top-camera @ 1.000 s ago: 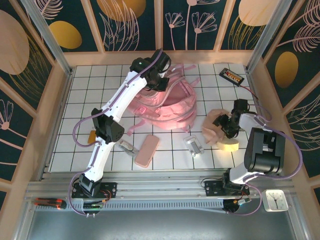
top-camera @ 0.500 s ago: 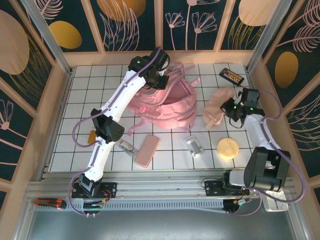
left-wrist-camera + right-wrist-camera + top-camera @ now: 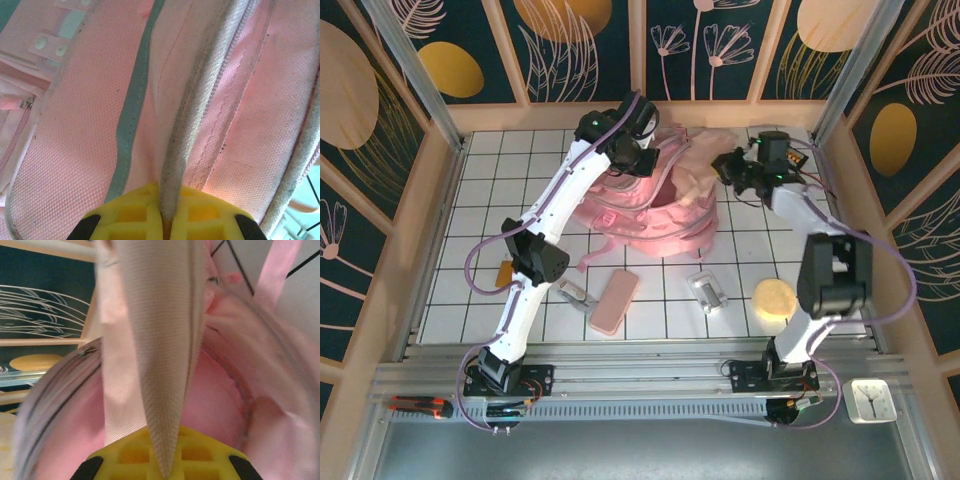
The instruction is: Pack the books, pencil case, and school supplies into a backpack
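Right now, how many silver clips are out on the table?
2. One silver clip beside the pencil case; the other between that case and the yellow disc. More may be hidden in the backpack.

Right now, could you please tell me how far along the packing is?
Done: I cannot tell what is already inside the backpack. In hand: the left jaws pinch its zip edge, and the right jaws hold a beige cloth by its opening. Left: the pencil case, two silver clips, an orange pad and a yellow disc lie on the table.
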{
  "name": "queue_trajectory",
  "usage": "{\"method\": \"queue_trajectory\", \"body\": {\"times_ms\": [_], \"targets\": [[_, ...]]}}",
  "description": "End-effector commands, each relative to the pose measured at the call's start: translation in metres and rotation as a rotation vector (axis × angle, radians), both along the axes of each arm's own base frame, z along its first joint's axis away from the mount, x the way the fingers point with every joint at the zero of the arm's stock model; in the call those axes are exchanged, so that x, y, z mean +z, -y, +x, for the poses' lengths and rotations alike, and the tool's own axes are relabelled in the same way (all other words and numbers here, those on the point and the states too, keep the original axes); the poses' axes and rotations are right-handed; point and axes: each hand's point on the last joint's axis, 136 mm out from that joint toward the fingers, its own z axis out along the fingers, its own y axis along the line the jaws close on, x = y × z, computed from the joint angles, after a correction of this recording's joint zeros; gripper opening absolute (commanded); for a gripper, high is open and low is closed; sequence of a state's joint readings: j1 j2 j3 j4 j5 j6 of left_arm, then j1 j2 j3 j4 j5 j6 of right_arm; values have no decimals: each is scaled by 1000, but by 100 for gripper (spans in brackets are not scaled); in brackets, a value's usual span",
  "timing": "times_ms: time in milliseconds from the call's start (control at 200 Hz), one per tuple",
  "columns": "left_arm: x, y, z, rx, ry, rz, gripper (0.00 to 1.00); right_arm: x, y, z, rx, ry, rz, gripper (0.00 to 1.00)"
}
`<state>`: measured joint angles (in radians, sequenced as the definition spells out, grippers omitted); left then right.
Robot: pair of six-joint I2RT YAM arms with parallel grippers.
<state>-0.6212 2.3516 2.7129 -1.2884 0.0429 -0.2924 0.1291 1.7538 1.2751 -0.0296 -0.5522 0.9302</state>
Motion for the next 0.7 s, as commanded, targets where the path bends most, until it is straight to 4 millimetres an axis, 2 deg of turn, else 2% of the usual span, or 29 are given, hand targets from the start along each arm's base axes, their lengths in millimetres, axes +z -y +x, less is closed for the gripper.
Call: {"method": "queue_trajectory", "body": {"times_ms": [0,180,275,315,375,425,465,555,696], "targets": [[43,12,2,-29,110,-88,0,8,-54,18,49,-16,132,0],[53,15,3,-32,135,-104,0,-11,-144,33,182,-81,223,0],[54,20,5,-32,139,-126,0,-23,-182,35,267,-107,249,0],[55,20,6,-26,144,-132,0,-28,-188,35,291,-116,250,9],[48,18,8,-14,133,-115,0,-28,-184,33,285,-111,223,27],[41,13,10,3,128,-87,0,-24,-171,32,263,-95,180,43],[39,8,13,22,129,-71,0,-21,-157,30,246,-87,150,50],[36,-5,20,64,130,-47,0,-13,-126,25,203,-65,109,57],[30,-20,29,99,116,-33,0,3,-86,15,132,-21,114,59]]}}
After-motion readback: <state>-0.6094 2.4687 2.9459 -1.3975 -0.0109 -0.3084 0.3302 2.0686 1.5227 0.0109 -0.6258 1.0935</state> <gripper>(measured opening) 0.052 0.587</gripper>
